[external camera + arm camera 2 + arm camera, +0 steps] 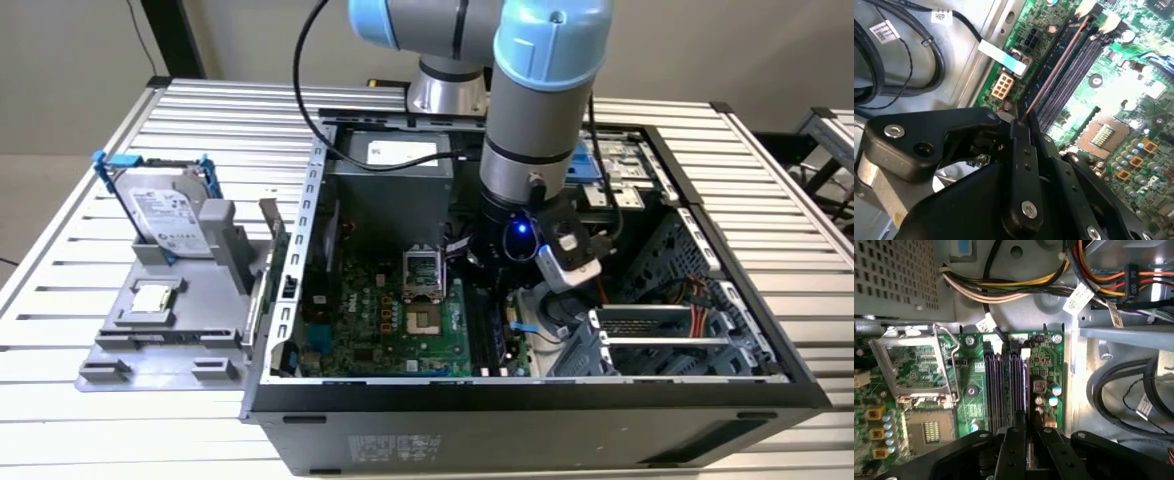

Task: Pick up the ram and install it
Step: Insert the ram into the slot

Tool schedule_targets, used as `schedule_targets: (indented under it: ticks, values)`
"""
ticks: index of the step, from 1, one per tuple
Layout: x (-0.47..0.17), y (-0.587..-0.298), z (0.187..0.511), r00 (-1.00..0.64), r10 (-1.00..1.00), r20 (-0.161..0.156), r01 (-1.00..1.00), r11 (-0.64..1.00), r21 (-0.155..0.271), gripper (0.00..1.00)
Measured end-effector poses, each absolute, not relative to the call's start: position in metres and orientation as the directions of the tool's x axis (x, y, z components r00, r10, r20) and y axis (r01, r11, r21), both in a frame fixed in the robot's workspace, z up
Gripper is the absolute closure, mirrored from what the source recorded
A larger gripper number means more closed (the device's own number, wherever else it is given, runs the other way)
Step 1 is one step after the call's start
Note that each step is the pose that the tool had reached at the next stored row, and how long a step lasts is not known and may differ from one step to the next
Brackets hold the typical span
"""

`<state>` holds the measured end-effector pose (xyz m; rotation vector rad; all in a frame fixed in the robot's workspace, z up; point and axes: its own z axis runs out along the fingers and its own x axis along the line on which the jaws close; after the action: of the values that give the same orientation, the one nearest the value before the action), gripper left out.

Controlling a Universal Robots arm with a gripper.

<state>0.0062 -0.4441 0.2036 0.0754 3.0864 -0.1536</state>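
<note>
— Green board edge, thin and brownish seen end-on: that is the ram [1054, 70], running out from between the fingers [1023, 150] in the second wrist view.

— So the fingers are clamped on it?

— Closed tight on one end of it, yes, as far as I can judge. The stick lies parallel to the black memory slots [1076, 75] and right over them. I cannot tell whether its lower edge touches a slot or hangs just above.

— Why hold it that way?

— Probably so the long edge lines up with the slot it must go into (a skewed stick would likely jam at the end clips).

— Where is all this in the exterior view?

— The arm [534, 110] reaches straight down into the open computer case [534, 420], at about two o'clock from the processor socket [424, 270] on the motherboard [374, 320]. The hard drive [167, 215] in its blue-handled frame stands on the desk [67, 330], at nine o'clock from the case, well apart.

— And the first wrist view?

— The fingers [1016, 435] sit directly above the slot rows [1004, 385], beside the socket.
</note>
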Motion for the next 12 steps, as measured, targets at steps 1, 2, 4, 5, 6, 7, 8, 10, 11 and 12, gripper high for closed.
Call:
schedule_targets:
  ticks: [1,2,4,5,6,7,8,10,11,12]
  values:
    - [0.006,-0.445,0.205,-0.998,0.046,-0.052,0.051,0.994,-0.099,0.00]
    - [0.006,-0.445,0.208,-0.997,0.049,-0.051,0.054,0.994,-0.098,0.00]
    - [0.006,-0.444,0.216,-0.997,0.050,-0.051,0.055,0.994,-0.098,0.00]
    - [0.006,-0.445,0.221,-0.997,0.050,-0.051,0.055,0.994,-0.098,0.00]
    - [0.006,-0.444,0.225,-0.997,0.050,-0.051,0.055,0.994,-0.098,0.00]
    - [0.006,-0.445,0.230,-0.997,0.050,-0.051,0.055,0.994,-0.098,0.00]
    - [0.006,-0.444,0.234,-0.997,0.050,-0.051,0.055,0.994,-0.098,0.00]
    - [0.006,-0.445,0.239,-0.998,0.050,-0.047,0.054,0.994,-0.097,0.00]
    - [0.006,-0.445,0.239,-0.998,0.050,-0.048,0.055,0.994,-0.097,0.00]
    - [0.006,-0.445,0.239,-0.998,0.050,-0.047,0.055,0.994,-0.097,0.00]
